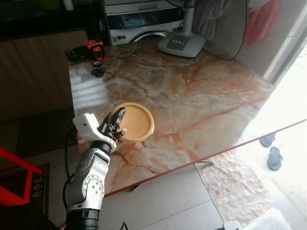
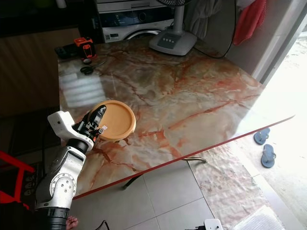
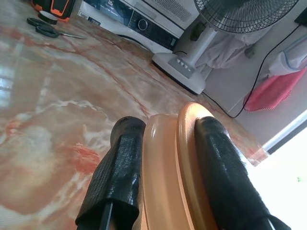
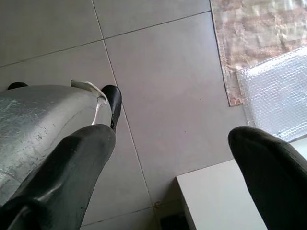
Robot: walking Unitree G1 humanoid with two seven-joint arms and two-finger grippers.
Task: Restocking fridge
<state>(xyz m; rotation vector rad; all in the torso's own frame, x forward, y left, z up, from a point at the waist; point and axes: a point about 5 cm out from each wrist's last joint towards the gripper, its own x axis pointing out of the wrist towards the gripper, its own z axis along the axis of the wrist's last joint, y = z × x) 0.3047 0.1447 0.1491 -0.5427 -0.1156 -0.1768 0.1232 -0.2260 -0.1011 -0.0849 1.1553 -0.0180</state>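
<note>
Fingers of my left hand (image 1: 118, 122) pinch the near rim of the orange plate (image 1: 136, 120), one above, one below. Plate is held tilted above the counter (image 1: 201, 96) near its edge. My right hand (image 4: 168, 158) hangs open over floor tiles. Risk: shallow rim grip, plate could tip out. Washer (image 1: 144, 21) lettering beyond is unreadable.

Quick count: one orange plate (image 1: 135, 121) held above the marble table (image 1: 201, 96), one fan (image 1: 182, 42), one pair of scissors (image 1: 99, 72), one orange-and-black tool (image 1: 94, 49), two blue sandals (image 1: 272, 151) on the floor, and one red cloth (image 1: 261, 21) hanging.
</note>
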